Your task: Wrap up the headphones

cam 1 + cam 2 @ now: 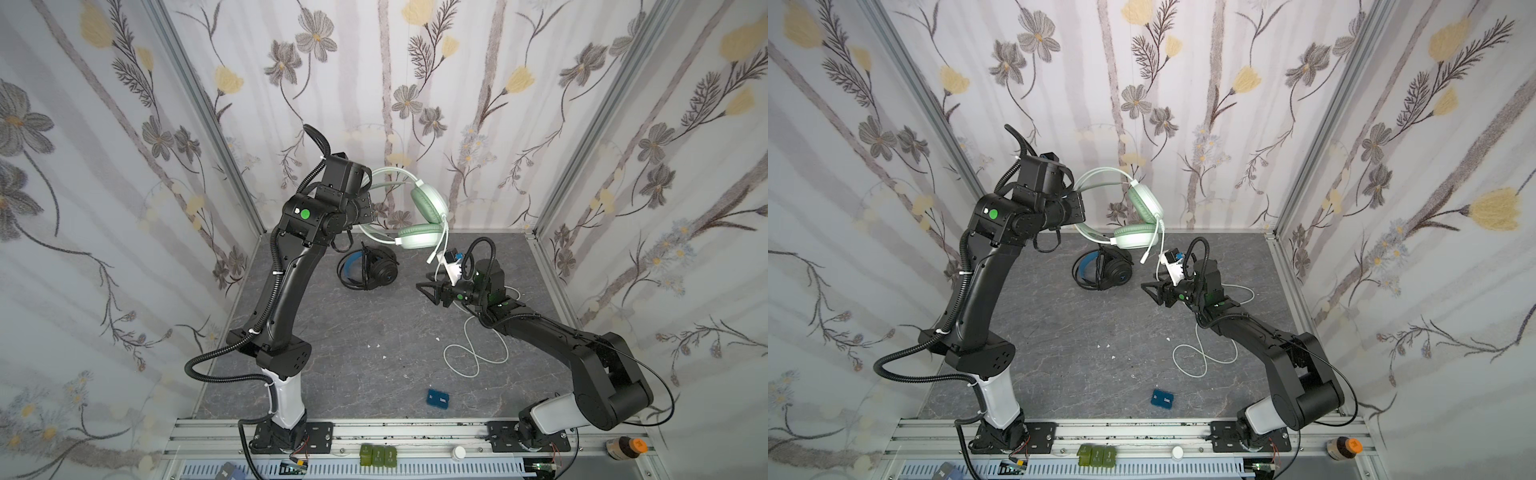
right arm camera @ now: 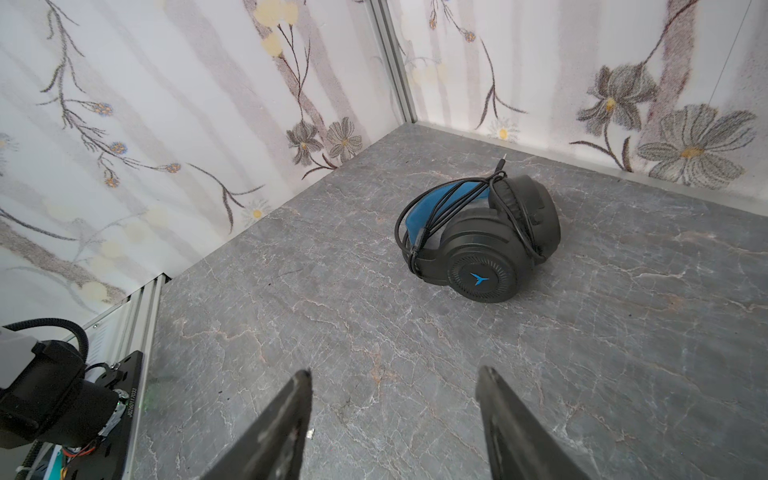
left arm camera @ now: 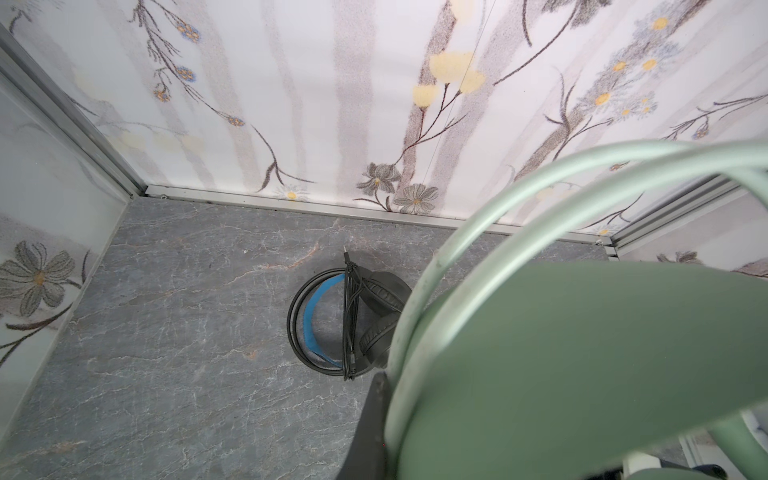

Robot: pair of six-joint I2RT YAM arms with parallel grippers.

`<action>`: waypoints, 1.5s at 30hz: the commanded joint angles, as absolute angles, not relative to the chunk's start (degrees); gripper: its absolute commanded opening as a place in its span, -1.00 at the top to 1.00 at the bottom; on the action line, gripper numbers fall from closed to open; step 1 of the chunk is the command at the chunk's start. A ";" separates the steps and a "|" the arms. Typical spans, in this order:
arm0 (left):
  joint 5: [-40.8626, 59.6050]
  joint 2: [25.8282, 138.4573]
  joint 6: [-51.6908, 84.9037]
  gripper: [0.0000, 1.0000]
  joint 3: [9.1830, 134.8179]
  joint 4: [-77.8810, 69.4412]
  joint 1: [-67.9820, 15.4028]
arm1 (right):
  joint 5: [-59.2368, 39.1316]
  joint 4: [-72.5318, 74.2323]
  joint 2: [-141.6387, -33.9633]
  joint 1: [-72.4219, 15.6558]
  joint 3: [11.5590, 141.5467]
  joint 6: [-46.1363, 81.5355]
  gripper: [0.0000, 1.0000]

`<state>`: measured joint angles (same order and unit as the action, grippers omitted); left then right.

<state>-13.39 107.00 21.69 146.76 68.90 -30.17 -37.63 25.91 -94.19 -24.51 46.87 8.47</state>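
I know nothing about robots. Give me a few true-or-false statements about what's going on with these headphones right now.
The left gripper holds the green headset above the table. True.
The black headset has its cable wound around it. True.
The black headset hangs in the air. False: it lies on the table.
The right gripper is clamped on something. False: its jaws stand open and empty.
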 commanded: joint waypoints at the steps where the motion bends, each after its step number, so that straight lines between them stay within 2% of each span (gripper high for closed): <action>1: -12.76 106.06 24.45 1.00 146.83 65.41 -29.80 | -39.43 27.23 -95.14 -24.62 46.87 8.11 -0.09; 4: -12.24 105.18 25.67 1.00 144.81 64.19 -29.24 | -40.03 26.14 -95.04 -24.75 46.63 7.82 0.20; 7: -11.27 103.39 27.25 1.00 141.31 61.67 -28.66 | -40.16 25.62 -94.07 -25.19 45.60 7.54 0.30; 8: -11.09 102.76 27.58 1.00 140.26 60.79 -28.57 | -40.12 25.58 -93.62 -25.39 45.11 7.39 0.27; 11: -10.42 101.90 27.68 1.00 138.87 59.76 -28.56 | -39.99 26.12 -92.82 -25.81 43.90 7.36 -0.01; 13: -9.79 101.61 27.90 1.00 138.39 59.88 -28.41 | -39.72 26.61 -92.81 -25.92 43.51 7.38 -0.08; 25: -7.56 93.76 31.68 1.00 126.48 54.13 -25.98 | -39.12 28.48 -92.54 -25.93 41.06 9.85 0.06; 32: -8.00 92.18 31.08 1.00 125.47 55.15 -24.57 | -37.98 27.10 -86.60 -25.88 38.82 6.77 0.24; 42: -7.71 91.06 30.92 1.00 124.55 55.28 -23.68 | -36.23 20.64 -83.21 -25.92 39.41 1.03 0.95; 45: -7.73 90.80 31.26 1.00 124.37 55.13 -23.38 | -34.35 19.71 -81.91 -26.00 39.31 0.98 1.00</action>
